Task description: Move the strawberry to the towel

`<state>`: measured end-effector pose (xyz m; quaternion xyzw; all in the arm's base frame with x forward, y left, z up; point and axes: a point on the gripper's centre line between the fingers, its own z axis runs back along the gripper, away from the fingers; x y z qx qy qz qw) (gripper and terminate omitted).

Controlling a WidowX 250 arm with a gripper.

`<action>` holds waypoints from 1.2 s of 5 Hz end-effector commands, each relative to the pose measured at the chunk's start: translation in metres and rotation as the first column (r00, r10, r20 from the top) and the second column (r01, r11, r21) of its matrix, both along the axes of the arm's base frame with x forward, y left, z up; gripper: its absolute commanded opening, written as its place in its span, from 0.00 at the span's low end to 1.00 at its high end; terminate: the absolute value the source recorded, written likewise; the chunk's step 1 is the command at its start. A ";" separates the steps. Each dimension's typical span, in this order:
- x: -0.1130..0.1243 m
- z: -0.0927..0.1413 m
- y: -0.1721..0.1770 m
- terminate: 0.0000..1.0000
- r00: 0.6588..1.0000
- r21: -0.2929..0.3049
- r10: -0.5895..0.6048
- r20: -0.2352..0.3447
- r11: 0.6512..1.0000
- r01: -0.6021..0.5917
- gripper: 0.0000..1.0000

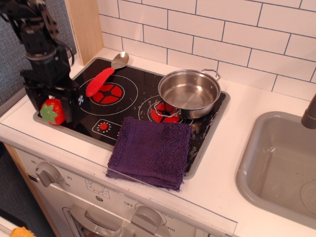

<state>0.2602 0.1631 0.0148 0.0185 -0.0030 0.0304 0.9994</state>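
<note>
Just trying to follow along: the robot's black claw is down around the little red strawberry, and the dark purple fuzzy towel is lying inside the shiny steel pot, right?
Not quite. The black gripper is down around the small red strawberry, but the dark purple fuzzy towel lies on the cooktop's front edge, in front of the shiny steel pot, which is empty. The observation.image view shows this.

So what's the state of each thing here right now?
strawberry: on the stove's left edge, between the tool's fingers, not lifted.
tool: lowered around the strawberry; whether it grips cannot be told.
towel: folded, lying over the stove's front edge, nothing on it.
pot: upright on the right burner, empty.
spoon: lying flat by the left burner.
sink: empty.
</note>
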 end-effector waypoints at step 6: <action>0.003 0.013 -0.156 0.00 0.864 -0.020 -0.498 0.077 0.866 0.500 0.00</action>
